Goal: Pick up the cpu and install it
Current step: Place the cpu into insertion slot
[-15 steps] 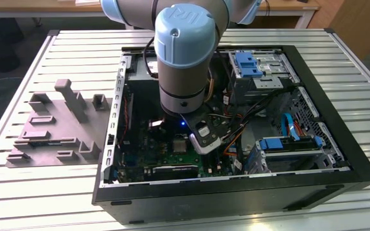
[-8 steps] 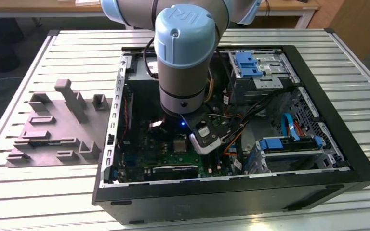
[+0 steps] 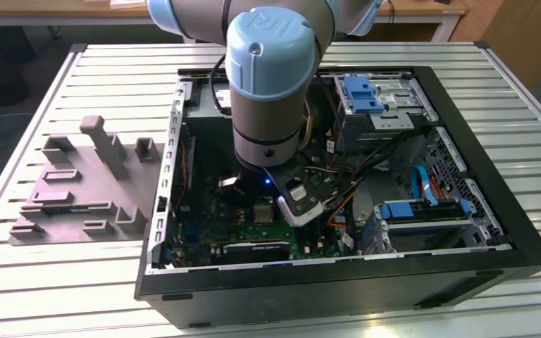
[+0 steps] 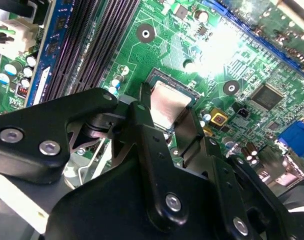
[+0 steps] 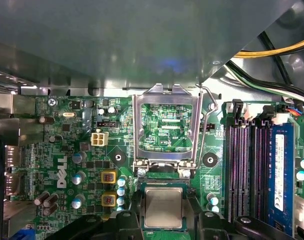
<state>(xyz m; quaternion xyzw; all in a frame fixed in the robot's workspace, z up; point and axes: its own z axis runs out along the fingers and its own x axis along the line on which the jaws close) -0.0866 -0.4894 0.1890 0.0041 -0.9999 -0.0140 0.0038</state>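
Your end effector (image 4: pixel 166 107) grips the cpu (image 4: pixel 169 100) by two opposite edges, at the socket (image 4: pixel 177 81) of the board (image 5: pixel 87 130); whether it is fully seated, I cannot tell. The chip is probably light, thin, stiff and fragile, with a smooth face: hold only the rim. You have one cpu, one socket, one open frame (image 5: pixel 164 130).

A silver-grey cpu (image 5: pixel 163 207) with a greenish rim; a black gripper (image 4: pixel 167 106); a green circuit board (image 5: pixel 124 145) traced with fine pale lines. The robot arm (image 3: pixel 270 77) is pale blue and grey, the computer case (image 3: pixel 346 299) black, the ribbed tabletop (image 3: pixel 54 289) off-white, the plastic fixture (image 3: pixel 73 190) plain grey.
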